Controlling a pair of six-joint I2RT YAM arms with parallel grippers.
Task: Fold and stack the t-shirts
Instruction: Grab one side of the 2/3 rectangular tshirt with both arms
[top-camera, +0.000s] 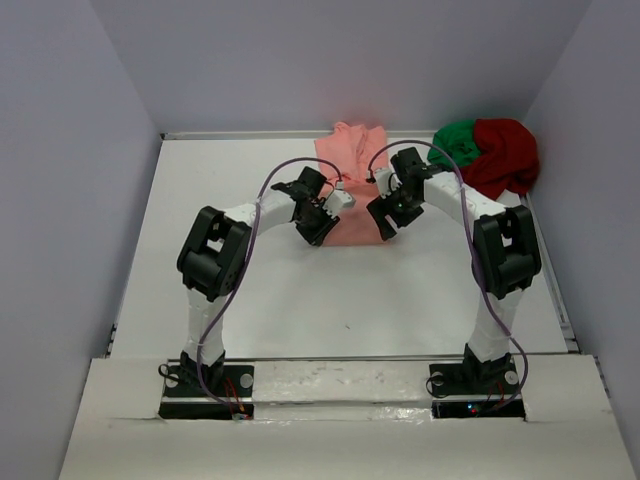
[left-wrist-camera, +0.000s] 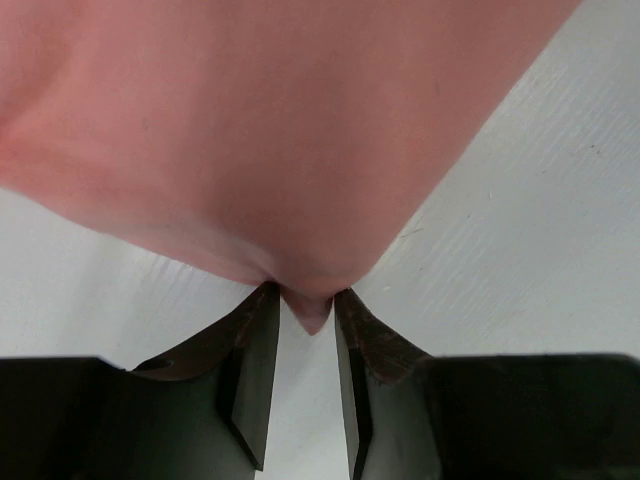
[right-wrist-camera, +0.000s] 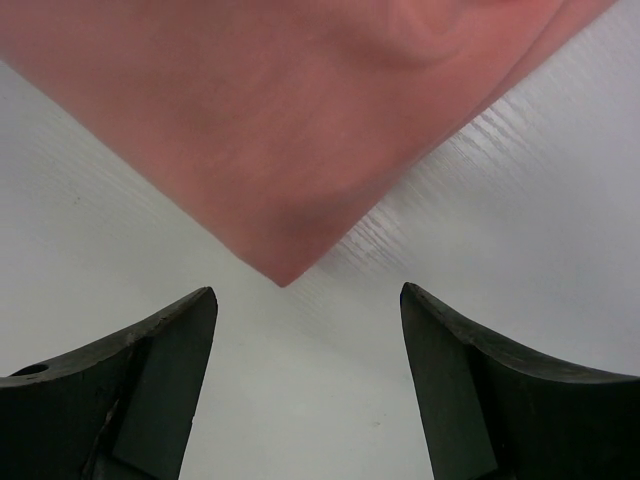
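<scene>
The salmon-pink t-shirt (top-camera: 350, 165) lies on the white table (top-camera: 330, 300) at the back middle, its near edge between both grippers. My left gripper (top-camera: 320, 222) sits at its near left corner. In the left wrist view the jaws (left-wrist-camera: 305, 292) have closed narrow, and a pinch of that pink corner (left-wrist-camera: 310, 308) is caught between the fingertips. My right gripper (top-camera: 386, 218) is at the near right corner. Its jaws (right-wrist-camera: 307, 290) stand wide open just short of the pink corner (right-wrist-camera: 285, 265), which lies flat on the table. The green t-shirt (top-camera: 455, 140) and dark red t-shirt (top-camera: 505, 155) lie bunched together at the back right.
Grey walls enclose the table on the left, back and right. The bunched green and red pile sits close to the right wall, just beyond the right arm's elbow (top-camera: 505, 250).
</scene>
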